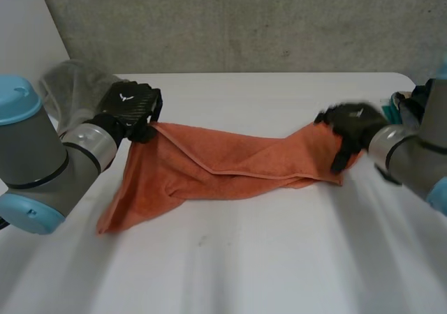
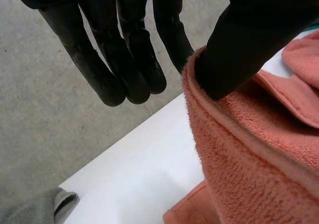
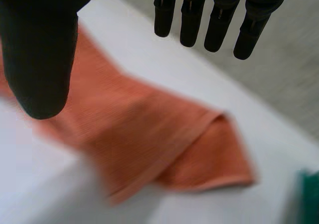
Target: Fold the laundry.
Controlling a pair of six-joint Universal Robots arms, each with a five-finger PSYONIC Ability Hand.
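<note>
1. The orange towel (image 1: 230, 162) lies stretched out on the white bench (image 1: 265, 258). Its long axis runs across the bench from my left hand (image 1: 129, 105) to my right hand (image 1: 353, 122).
2. The towel's left end is lifted off the bench at my left hand. From there a loose flap hangs down and spreads toward the front of the bench.
3. Its right end rests on the bench, folded over on itself, pointing toward my right arm.
4. In my left wrist view, my thumb presses the hemmed edge of the towel (image 2: 249, 159) against the nearest finger, pinching it. My other fingers (image 2: 142, 69) are straight and close together, clear of the cloth.
5. In my right wrist view, my fingers (image 3: 219, 25) are straight and slightly spread, the thumb well apart from them. The towel (image 3: 149, 139) lies under my palm, apart from the hand.
6. A grey cloth (image 1: 70, 84) sits at the bench's back corner behind my left hand.
7. A green thing (image 1: 394, 105) lies just beyond my right hand, too little of it visible to tell what it is.
8. A grey concrete wall (image 1: 244, 21) stands behind the bench.
</note>
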